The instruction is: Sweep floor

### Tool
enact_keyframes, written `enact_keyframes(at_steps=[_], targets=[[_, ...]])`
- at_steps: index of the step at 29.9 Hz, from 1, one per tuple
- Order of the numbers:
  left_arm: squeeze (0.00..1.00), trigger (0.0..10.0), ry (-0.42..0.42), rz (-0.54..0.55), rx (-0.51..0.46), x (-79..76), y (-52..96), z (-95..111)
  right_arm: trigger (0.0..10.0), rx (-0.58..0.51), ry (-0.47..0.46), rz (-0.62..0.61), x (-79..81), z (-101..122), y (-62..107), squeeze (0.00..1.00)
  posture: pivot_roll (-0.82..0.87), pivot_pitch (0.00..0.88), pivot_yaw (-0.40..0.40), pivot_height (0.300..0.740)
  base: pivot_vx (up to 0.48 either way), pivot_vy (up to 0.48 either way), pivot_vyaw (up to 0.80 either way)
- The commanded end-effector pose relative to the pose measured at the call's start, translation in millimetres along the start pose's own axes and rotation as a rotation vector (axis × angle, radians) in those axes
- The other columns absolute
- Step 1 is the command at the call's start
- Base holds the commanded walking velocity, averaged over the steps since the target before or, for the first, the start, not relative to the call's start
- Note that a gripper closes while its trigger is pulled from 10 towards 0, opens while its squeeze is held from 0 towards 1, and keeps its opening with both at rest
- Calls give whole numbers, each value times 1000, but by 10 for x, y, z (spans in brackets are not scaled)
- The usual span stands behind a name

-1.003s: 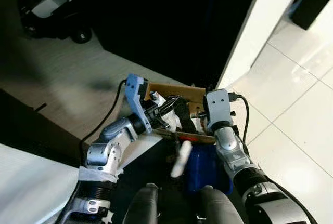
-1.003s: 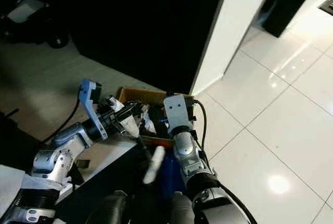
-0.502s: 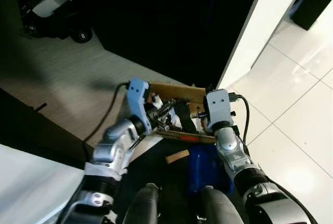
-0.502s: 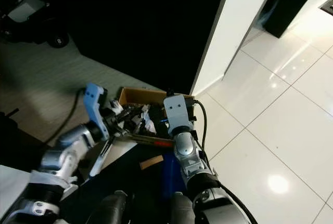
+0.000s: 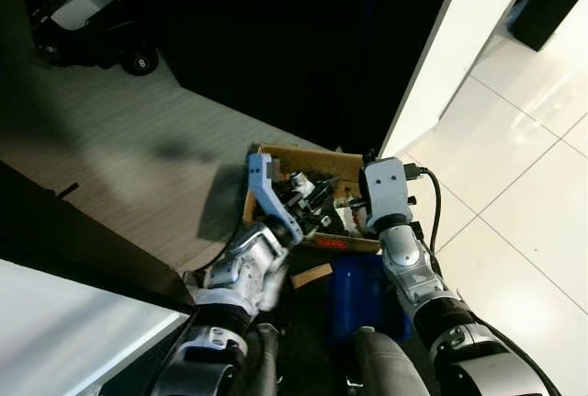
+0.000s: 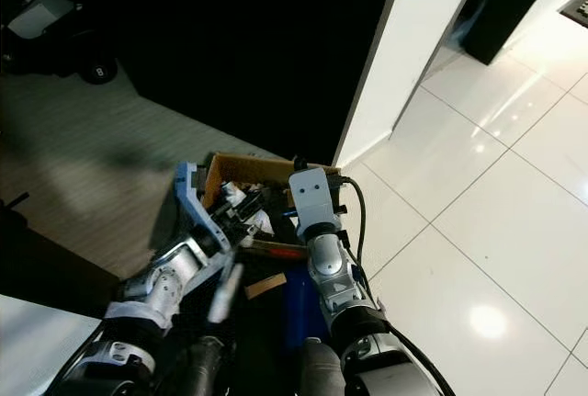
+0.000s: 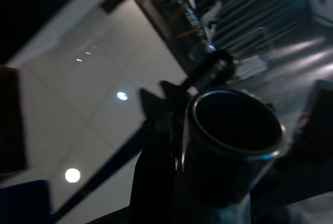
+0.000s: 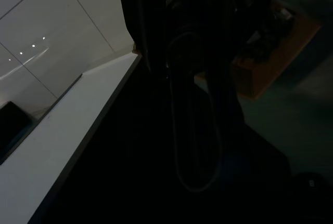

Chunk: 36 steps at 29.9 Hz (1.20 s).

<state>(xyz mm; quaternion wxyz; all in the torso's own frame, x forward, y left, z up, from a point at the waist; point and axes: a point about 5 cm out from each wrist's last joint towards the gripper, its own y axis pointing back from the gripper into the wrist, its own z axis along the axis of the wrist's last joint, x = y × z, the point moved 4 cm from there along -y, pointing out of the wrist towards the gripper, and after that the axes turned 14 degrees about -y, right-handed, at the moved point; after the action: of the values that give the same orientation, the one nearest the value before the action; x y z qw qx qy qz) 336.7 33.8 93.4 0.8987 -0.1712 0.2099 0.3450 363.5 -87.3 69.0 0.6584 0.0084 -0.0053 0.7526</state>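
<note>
No writing is legible. The left gripper (image 5: pixel 308 201) has swung inward over the cardboard box (image 5: pixel 312 159); right gripper (image 5: pixel 342 203) unmoved. Whether either's jaws are open, I cannot tell.

A cardboard box (image 5: pixel 317 159) of clutter sits by a white wall (image 5: pixel 441 56).

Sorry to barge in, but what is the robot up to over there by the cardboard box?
The robot is bent over an open cardboard box of scraps standing on the floor beside a white wall. Both arms reach toward it: the left gripper is high above the contents, the right gripper over the box's right edge. A blue object sits just below.
</note>
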Motion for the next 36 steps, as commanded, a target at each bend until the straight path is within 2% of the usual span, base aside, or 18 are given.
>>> enact_keyframes(at_steps=[1,7,9,10,11,13,15,17,20,21,22,24,26,29,31,32,34,36], targets=[[0,10000,114,-95,-44,-234,-91,-46,10000,108,-27,0,6,-264,118,0,-94,216,10,740,0,0,0],[0,10000,226,-155,-9,-421,-87,-193,10000,106,-30,7,45,-250,102,0,-83,205,11,740,0,0,0],[0,10000,226,-155,-9,-421,-87,-193,10000,106,-30,7,45,-250,102,0,-83,205,11,740,0,0,0],[0,10000,280,-206,-4,-547,-52,-179,10000,105,-32,11,59,-245,97,0,-76,202,11,740,0,0,0],[0,10000,280,-206,-4,-547,-52,-179,10000,105,-32,11,59,-245,97,0,-76,202,11,740,0,0,0],[0,10000,306,-271,-17,-696,-4,-49,10000,109,-31,13,55,-252,96,0,-70,199,10,740,0,0,0],[0,10000,300,-283,-16,-719,6,-25,10000,109,-31,13,55,-253,96,0,-70,199,10,740,0,0,0],[0,10000,245,-309,-13,-739,78,104,10000,109,-32,13,58,-251,95,0,-58,197,14,740,0,0,0],[0,10000,115,-265,-26,-594,215,373,10000,110,-36,9,55,-254,93,0,-48,197,16,740,0,0,0],[0,10000,115,-265,-26,-594,215,373,10000,110,-36,9,55,-254,93,0,-48,197,16,740,0,0,0],[0,10000,16,-206,-38,-448,308,566,10000,109,-40,7,59,-255,96,0,-34,197,23,740,0,0,0],[0,10000,16,-206,-38,-448,308,566,10000,109,-40,7,59,-255,96,0,-34,197,23,740,0,0,0],[0,10000,-153,-93,-50,-224,537,959,10000,100,-51,-4,16,-246,103,0,-22,198,28,740,0,0,0],[0,10000,-199,-63,-44,-181,611,1058,10000,97,-54,-7,-2,-242,106,0,-22,198,28,740,0,0,0],[0,10000,-315,-4,4,-99,778,1174,10000,86,-63,-8,-41,-230,120,0,-2,195,31,740,0,0,0],[0,10000,-315,-4,4,-99,778,1174,10000,86,-63,-8,-41,-230,120,0,-2,195,31,740,0,0,0],[0,10000,-409,82,57,-13,961,1216,10000,49,-75,10,-97,-178,158,0,-2,195,31,740,0,0,0],[0,10000,-432,180,67,82,1069,1218,10000,6,-75,32,-149,-106,212,0,13,193,33,740,0,0,0]])
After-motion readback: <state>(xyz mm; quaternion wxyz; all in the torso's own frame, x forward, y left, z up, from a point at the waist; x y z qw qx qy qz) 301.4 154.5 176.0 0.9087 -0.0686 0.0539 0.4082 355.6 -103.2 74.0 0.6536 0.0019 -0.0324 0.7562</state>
